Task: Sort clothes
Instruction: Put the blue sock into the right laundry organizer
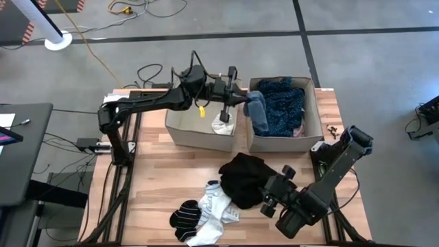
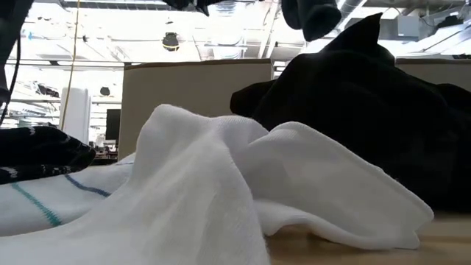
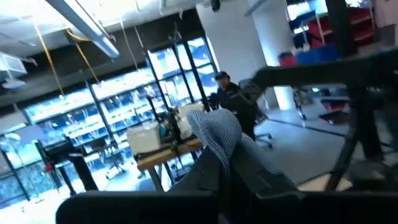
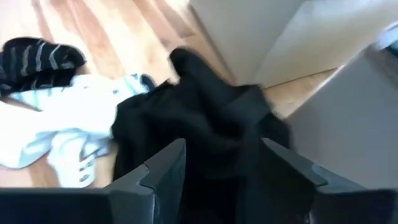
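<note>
My left gripper (image 1: 241, 98) is raised over the wall between the two beige bins and is shut on a light blue piece (image 1: 257, 110), which droops over the right bin's (image 1: 312, 103) left side. In that bin lies speckled dark blue cloth. A white piece (image 1: 223, 125) lies in the left bin (image 1: 185, 130). My right gripper (image 4: 227, 171) is part open well above a black piece (image 1: 245, 180) on the table, not yet around it. White socks (image 1: 214, 206) and striped socks (image 1: 184, 218) lie near the front edge. My left gripper pinches the light blue piece between its two fingers at a bunched fold (image 3: 217, 146); the cloth stands out past the fingertips in the left wrist view. The fingers come from the table's left, roughly level. The piece is lifted clear of the table and hangs slack below the gripper.
The two bins stand side by side at the table's far edge. Bare wood (image 1: 164, 178) lies left of the clothes heap. Cables and a stand's base (image 1: 58, 42) are on the floor beyond the table. A person (image 3: 227, 93) shows far off in the room.
</note>
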`<action>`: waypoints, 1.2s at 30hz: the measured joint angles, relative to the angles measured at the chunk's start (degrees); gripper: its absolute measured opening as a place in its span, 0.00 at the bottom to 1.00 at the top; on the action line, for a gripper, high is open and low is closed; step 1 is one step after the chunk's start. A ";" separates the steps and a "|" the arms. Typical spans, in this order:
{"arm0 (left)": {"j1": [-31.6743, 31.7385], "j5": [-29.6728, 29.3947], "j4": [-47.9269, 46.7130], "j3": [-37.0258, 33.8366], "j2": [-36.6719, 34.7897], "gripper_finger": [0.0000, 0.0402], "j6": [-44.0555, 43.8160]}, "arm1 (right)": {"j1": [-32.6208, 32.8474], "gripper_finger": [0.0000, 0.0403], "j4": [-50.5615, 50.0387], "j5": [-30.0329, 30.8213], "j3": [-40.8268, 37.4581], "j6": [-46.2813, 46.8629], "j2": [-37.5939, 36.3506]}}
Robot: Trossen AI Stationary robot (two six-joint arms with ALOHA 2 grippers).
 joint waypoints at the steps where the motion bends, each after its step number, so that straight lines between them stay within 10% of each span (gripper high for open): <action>1: 0.10 -0.12 1.32 0.00 0.68 0.00 -0.52 | 0.22 0.53 1.46 -0.12 -1.05 0.01 0.04; 13: 0.66 -0.12 4.68 11.18 16.35 0.00 -1.62 | 1.27 0.52 19.61 -0.77 -10.83 -1.57 0.03; 24: 2.95 1.04 -19.10 25.03 27.77 0.02 -3.68 | 3.09 0.52 24.42 -4.20 -13.13 -1.25 0.02; 30: 4.33 2.34 -33.41 25.59 28.15 0.19 -2.56 | 3.67 0.52 24.39 -4.20 -13.13 -1.37 0.02; 36: 5.69 17.58 -36.24 26.46 27.89 0.44 -10.03 | 3.52 0.52 23.99 -4.19 -13.13 -2.16 0.02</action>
